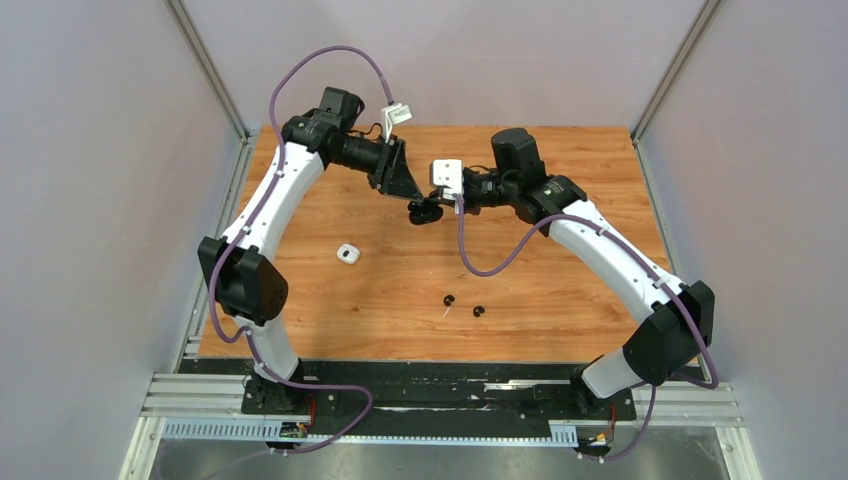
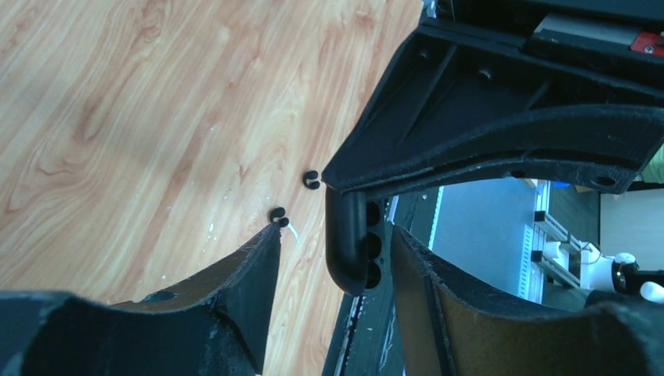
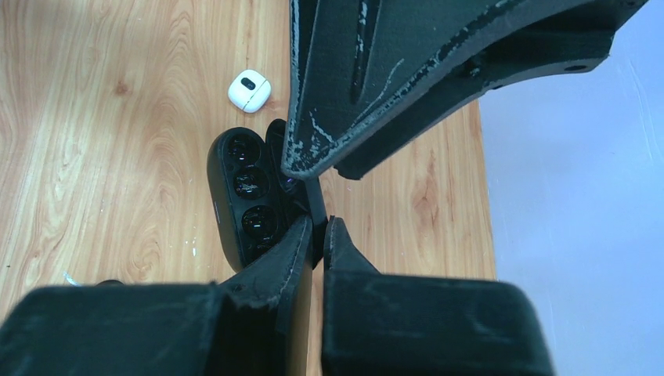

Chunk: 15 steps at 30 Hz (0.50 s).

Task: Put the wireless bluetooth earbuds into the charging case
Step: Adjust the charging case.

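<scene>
Open black case (image 3: 237,192) held up off the bench (image 1: 560,180), right hand (image 3: 319,227) pinched tight on its edge, seemingly to keep the wells exposed; left hand (image 2: 335,235) wide, straddling it unclamped, probably steadying; two black earbuds (image 1: 448,299) loose on bench, well below both hands

Blk case (image 3: 239,196) partly behind fingers (image 3: 368,94)
</scene>
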Each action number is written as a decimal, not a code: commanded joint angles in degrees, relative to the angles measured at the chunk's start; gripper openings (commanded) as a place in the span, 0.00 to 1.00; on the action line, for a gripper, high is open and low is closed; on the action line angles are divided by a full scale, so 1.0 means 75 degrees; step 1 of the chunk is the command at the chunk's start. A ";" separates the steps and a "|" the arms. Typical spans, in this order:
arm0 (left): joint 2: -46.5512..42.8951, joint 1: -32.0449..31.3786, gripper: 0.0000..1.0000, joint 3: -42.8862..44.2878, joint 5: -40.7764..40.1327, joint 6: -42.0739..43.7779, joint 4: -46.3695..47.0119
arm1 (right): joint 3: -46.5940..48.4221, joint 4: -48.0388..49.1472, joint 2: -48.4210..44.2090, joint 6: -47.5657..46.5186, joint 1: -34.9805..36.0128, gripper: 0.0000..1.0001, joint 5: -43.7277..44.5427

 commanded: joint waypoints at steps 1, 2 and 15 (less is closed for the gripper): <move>-0.0032 -0.0046 0.59 0.0353 0.0254 0.0534 -0.0606 | 0.0033 0.0062 -0.0255 -0.0171 0.0022 0.00 0.0011; -0.0006 -0.0057 0.57 0.0350 0.0221 0.0570 -0.0639 | 0.0037 0.0066 -0.0242 -0.0168 0.0022 0.00 0.0030; 0.0265 -0.0159 0.49 0.0419 0.0248 0.0635 -0.0681 | 0.0101 0.0069 -0.0216 -0.0120 0.0109 0.00 0.0014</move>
